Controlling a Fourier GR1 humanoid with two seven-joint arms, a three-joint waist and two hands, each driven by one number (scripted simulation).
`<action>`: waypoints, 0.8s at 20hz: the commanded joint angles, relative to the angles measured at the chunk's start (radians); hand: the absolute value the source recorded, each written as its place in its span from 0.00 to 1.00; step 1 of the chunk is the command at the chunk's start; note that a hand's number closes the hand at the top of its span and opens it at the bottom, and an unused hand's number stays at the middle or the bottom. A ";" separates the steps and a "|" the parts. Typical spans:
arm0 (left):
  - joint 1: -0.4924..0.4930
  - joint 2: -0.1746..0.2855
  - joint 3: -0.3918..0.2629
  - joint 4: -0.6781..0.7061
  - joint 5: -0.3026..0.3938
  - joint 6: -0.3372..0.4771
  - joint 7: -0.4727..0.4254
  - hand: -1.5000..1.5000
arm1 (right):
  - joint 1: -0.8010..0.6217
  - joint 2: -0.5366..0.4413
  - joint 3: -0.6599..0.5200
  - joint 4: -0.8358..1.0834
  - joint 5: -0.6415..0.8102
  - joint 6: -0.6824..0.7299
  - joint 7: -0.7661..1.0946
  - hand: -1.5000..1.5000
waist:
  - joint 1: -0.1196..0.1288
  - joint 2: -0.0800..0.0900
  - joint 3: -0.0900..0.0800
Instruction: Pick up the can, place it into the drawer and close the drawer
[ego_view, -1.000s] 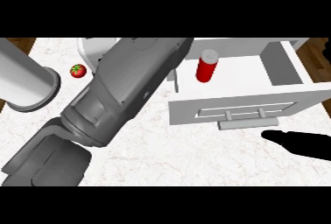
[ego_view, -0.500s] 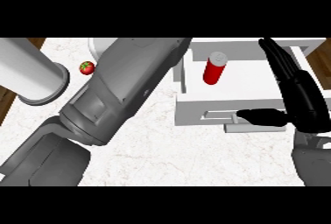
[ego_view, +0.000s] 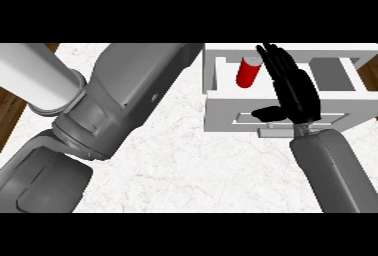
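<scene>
A red can (ego_view: 249, 73) with a pale top stands upright inside the open white drawer (ego_view: 212, 102), close to its left wall. My right hand (ego_view: 294, 92) lies over the drawer just right of the can, open, with its fingers straight and pointing away from me. Its thumb sticks out to the left above the drawer's front panel, near the handle (ego_view: 275, 132). I cannot tell whether the fingers touch the can. My left forearm (ego_view: 122, 100) crosses the left half of the view; its hand is out of sight past the top.
A wide pale cylinder (ego_view: 37, 75) lies at the far left, against my left arm. The white marble counter (ego_view: 192, 170) spreads in front of the drawer. A strip of wooden floor (ego_view: 11, 112) shows past the counter's left edge.
My right hand came up from the lower right and now stretches over the drawer beside the can. The view has shifted, and the small red fruit at the left is out of sight.
</scene>
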 joint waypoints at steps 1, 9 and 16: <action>0.032 0.023 0.002 -0.029 -0.011 -0.021 0.004 0.00 | -0.101 0.062 -0.004 0.225 0.077 -0.128 -0.028 0.00 | 0.024 -0.004 0.000; 0.089 0.082 -0.016 -0.114 -0.042 -0.033 0.070 0.00 | -0.277 0.077 -0.092 0.537 0.147 -0.330 -0.039 0.00 | 0.046 -0.010 -0.001; 0.164 0.115 -0.022 -0.214 -0.050 -0.042 0.104 0.00 | -0.448 0.092 -0.152 0.758 0.175 -0.462 -0.034 0.00 | 0.068 -0.008 -0.001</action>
